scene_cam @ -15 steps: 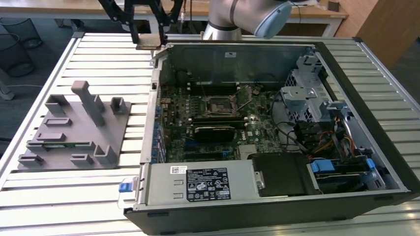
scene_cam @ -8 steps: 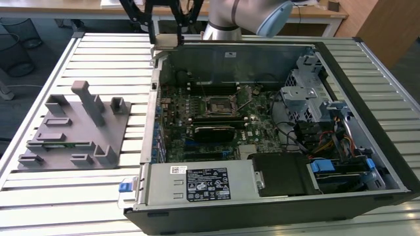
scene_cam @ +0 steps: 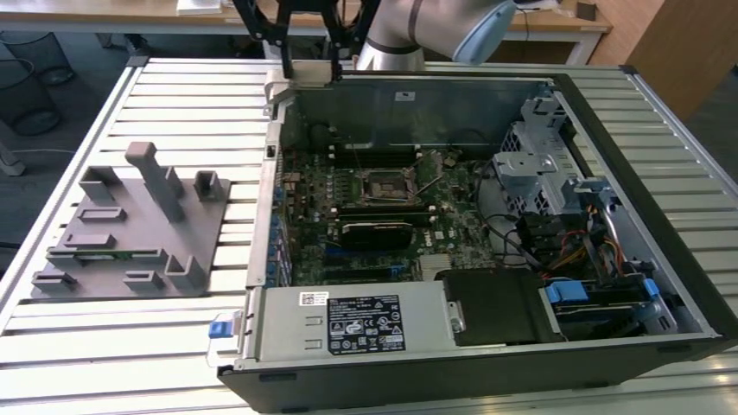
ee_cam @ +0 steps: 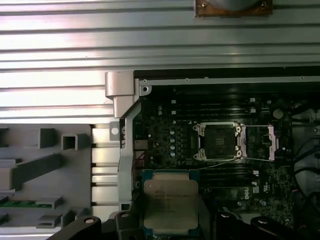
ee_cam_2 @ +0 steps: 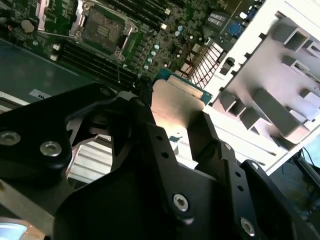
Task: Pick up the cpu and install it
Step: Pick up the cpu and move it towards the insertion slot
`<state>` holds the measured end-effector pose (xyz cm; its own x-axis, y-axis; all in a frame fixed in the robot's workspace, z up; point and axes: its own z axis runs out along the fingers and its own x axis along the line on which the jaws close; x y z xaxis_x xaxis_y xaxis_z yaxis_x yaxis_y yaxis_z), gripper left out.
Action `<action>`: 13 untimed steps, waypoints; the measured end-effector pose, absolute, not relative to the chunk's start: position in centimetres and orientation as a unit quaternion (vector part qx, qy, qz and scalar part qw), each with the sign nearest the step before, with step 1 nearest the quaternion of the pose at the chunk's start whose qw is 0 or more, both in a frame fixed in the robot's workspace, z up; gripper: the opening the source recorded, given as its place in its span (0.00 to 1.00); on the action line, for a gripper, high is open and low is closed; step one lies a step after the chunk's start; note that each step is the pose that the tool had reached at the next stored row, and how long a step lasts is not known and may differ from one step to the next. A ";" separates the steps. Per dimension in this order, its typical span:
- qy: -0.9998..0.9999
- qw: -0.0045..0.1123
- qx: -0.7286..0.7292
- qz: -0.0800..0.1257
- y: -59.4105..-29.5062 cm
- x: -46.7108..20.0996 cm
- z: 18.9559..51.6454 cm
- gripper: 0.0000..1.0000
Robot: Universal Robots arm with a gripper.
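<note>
Slatted metal surface carries a grey moulded fixture at the exterior view's left, its posts and pockets upright; same fixture in the first wrist view and second wrist view. Next across, an open computer case lies on its side with the motherboard exposed. End effector hangs over the case's far corner, on the exterior view's left side. Its two black fingers are drawn in on opposite edges of the cpu, gripping it. In both wrist views the cpu sits flat between the fingers, pale metal plate facing the first wrist camera, green border showing round it. Cpu is held in the air, touching neither board nor case. Socket lies near the board's middle, well apart from the cpu; its metal-framed square is seen in the first wrist view. Further right: grey drive cage and bundled cables. Power supply along the near edge
</note>
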<state>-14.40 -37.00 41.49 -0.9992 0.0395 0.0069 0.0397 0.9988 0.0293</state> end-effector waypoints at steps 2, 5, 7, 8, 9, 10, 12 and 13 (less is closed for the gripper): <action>-1.000 0.003 -0.020 -0.015 -37.0 -14.2 41.5 0.53; -1.000 0.003 -0.020 -0.014 -37.0 -14.0 41.4 0.53; -1.000 0.003 -0.020 -0.014 -37.0 -13.6 41.4 0.53; -1.000 0.003 -0.020 -0.014 -37.0 -13.5 41.4 0.53; -1.000 0.003 -0.020 -0.014 -36.9 -13.3 41.3 0.53; -1.000 0.003 -0.020 -0.014 -36.9 -13.2 41.3 0.53; -1.000 0.003 -0.020 -0.014 -36.8 -13.1 41.2 0.53; -1.000 0.003 -0.020 -0.014 -36.8 -13.0 41.2 0.53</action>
